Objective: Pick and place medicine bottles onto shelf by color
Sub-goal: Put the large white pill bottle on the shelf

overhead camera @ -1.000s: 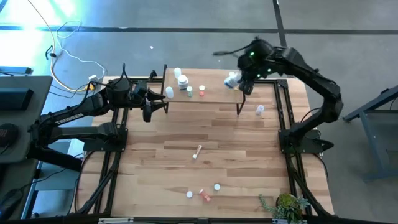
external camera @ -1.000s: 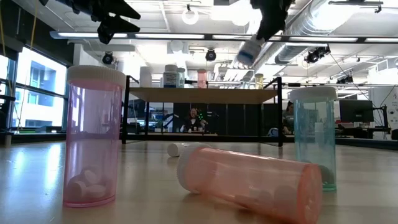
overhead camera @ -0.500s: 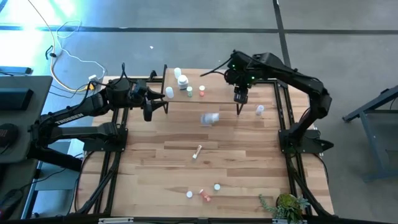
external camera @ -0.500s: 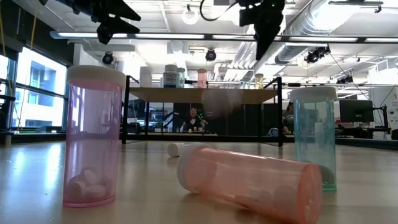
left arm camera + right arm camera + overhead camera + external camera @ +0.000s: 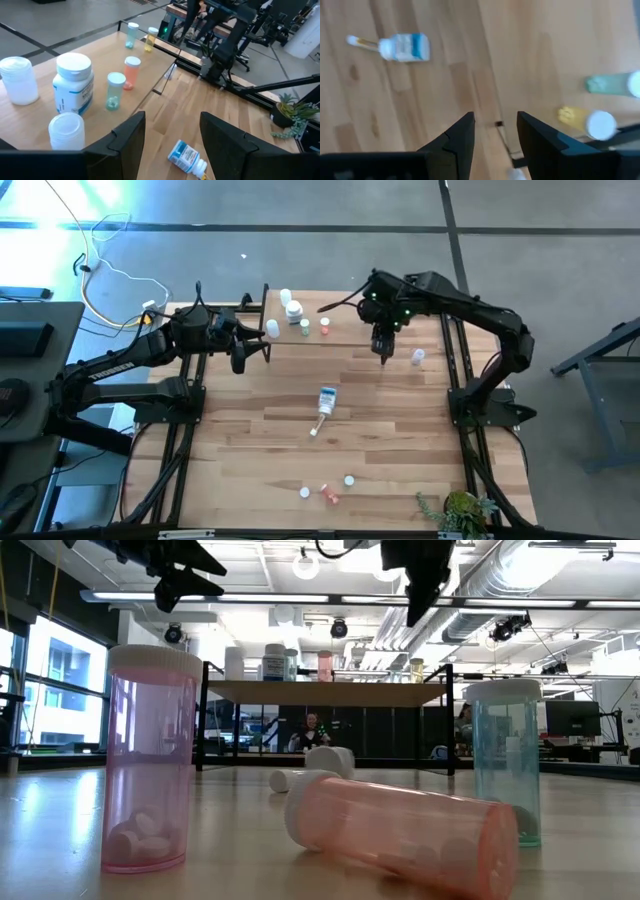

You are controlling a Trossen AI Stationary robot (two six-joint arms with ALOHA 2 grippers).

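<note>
Large light-wood plank bench [image 5: 300,395] under two dark arms. Small light-wood shelf on thin black legs [image 5: 345,331] at the bench's twelve o'clock edge, carrying a broad white blue-labelled bottle [image 5: 74,82], a plain white capped bottle [image 5: 18,80], another white capped one [image 5: 66,131], a green vial [image 5: 115,90], a pink-red vial [image 5: 131,72], plus a blue-green vial [image 5: 132,34] and a yellowish vial [image 5: 152,38] toward the three o'clock end. Left claw [image 5: 258,350] hovering at the shelf's nine o'clock end, fingers apart, nothing between them. Right claw [image 5: 383,346] pointing down over the shelf's three o'clock end, fingers apart and empty. White blue-labelled bottle [image 5: 326,399] lying on its side at bench centre, touching a thin yellowish vial [image 5: 317,424]. Three small white-capped vials, pink-purple, pink-red [image 5: 328,495], blue-green [image 5: 348,479], near six o'clock.
</note>
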